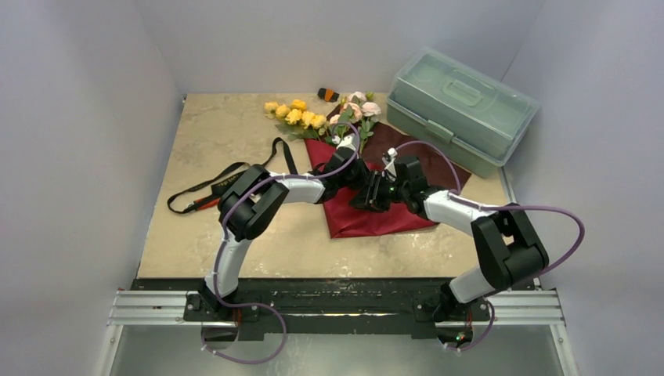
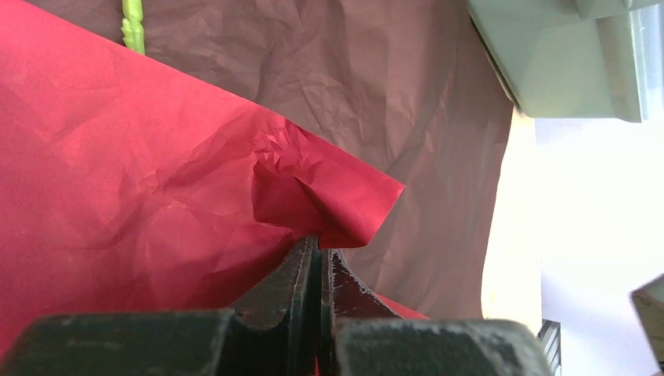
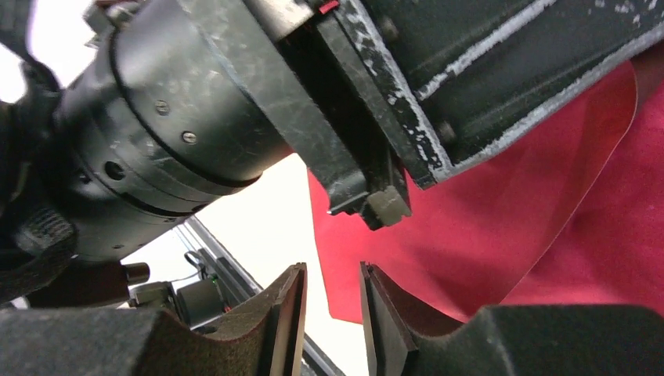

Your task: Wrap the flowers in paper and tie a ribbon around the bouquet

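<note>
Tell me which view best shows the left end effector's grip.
Left wrist: the left end effector is shut on a folded edge of the paper. Top view hides it under the arms; right wrist shows mostly its housing.

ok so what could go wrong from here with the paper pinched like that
1. The left gripper is shut on only a small crumpled bit of the thin paper near its edge; a hard pull could tear it or let it slip free.
2. The right gripper, open, sits right next to the left one, so the two could bump.
3. The flowers lie loose at the paper's far end; dragging the sheet might shift them.
</note>
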`<state>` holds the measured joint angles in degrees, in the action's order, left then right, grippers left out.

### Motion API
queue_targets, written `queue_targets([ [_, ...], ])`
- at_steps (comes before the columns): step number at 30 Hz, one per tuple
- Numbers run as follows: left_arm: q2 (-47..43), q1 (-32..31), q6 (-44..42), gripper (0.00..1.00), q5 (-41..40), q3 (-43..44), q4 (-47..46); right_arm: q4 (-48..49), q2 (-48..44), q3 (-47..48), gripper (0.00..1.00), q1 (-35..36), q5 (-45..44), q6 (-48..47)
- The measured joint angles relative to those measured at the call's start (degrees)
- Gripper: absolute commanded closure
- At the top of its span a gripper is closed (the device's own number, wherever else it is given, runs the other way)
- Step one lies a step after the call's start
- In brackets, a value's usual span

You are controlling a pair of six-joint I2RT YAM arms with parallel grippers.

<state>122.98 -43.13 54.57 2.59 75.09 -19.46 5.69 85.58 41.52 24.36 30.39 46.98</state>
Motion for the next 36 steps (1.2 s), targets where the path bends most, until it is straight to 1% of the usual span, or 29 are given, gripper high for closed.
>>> queue_targets([
  [8, 1.4, 0.0, -0.8, 1.0, 1.7, -0.3, -2.5, -0.9, 5.4, -0.8, 0.65, 0.0, -1.1, 0.1],
  [9, 1.4, 0.0, -1.2, 0.98, 1.8, -0.4, -2.6, -1.0, 6.3, -0.9, 0.65, 0.0, -1.1, 0.0],
  [11, 1.4, 0.0, -1.2, 0.87, 2.0, -0.4, -2.8, -1.0, 7.9, -1.0, 0.65, 0.0, -1.3, -0.3],
  [12, 1.4, 0.0, -1.6, 0.8, 1.9, -0.4, -2.7, -1.0, 8.7, -1.1, 0.65, 0.0, -1.3, -0.6],
  [15, 1.5, 0.4, -1.9, 0.53, 2.6, -0.4, -2.3, -1.1, 10.0, -1.2, 0.66, -0.1, -1.7, -1.0],
  [16, 1.5, 0.5, -2.1, 0.47, 2.8, -0.4, -2.2, -1.1, 10.1, -1.2, 0.66, -0.1, -1.7, -1.2],
  [17, 1.5, 0.5, -2.9, 0.37, 2.8, -0.4, -1.9, -1.1, 10.1, -1.2, 0.66, -0.1, -1.8, -1.3],
  [18, 1.5, 0.7, -3.2, 0.24, 2.8, -0.4, -1.7, -1.2, 10.0, -1.2, 0.67, -0.1, -1.9, -1.6],
  [19, 1.4, 0.9, -4.7, 0.19, 2.8, -0.2, -1.6, -1.0, 9.8, -1.2, 0.67, -0.4, -1.9, -2.0],
  [21, 0.6, 2.0, -6.6, 0.13, 1.5, 1.3, -0.1, -0.4, 9.1, -1.0, 0.67, -1.0, -2.5, -2.5],
  [23, -0.8, 2.3, -8.8, 0.13, 1.1, 3.3, 3.5, -0.6, 9.8, -0.9, 0.67, -0.9, -2.9, -2.7],
  [26, -3.8, 1.9, -13.5, 0.2, 0.3, 6.7, 9.9, -0.9, 10.3, -0.9, 0.67, -0.7, -2.5, -2.7],
  [30, -8.4, 2.2, -18.5, 0.39, -0.6, 8.5, 18.3, -1.6, 10.4, -0.3, 0.67, -0.7, -2.7, -3.1],
  [33, -12.9, 2.7, -22.7, 0.57, -1.0, 8.1, 22.5, -2.2, 10.4, -0.1, 0.68, -0.6, -2.8, -3.3],
  [34, -14.5, 2.8, -23.6, 0.61, -1.2, 7.3, 22.9, -2.4, 10.4, 0.0, 0.68, -0.6, -2.8, -3.4],
  [36, -17.9, 3.1, -25.3, 0.66, -1.3, 4.6, 23.5, -3.0, 10.4, 0.2, 0.68, -0.6, -2.9, -3.6],
])
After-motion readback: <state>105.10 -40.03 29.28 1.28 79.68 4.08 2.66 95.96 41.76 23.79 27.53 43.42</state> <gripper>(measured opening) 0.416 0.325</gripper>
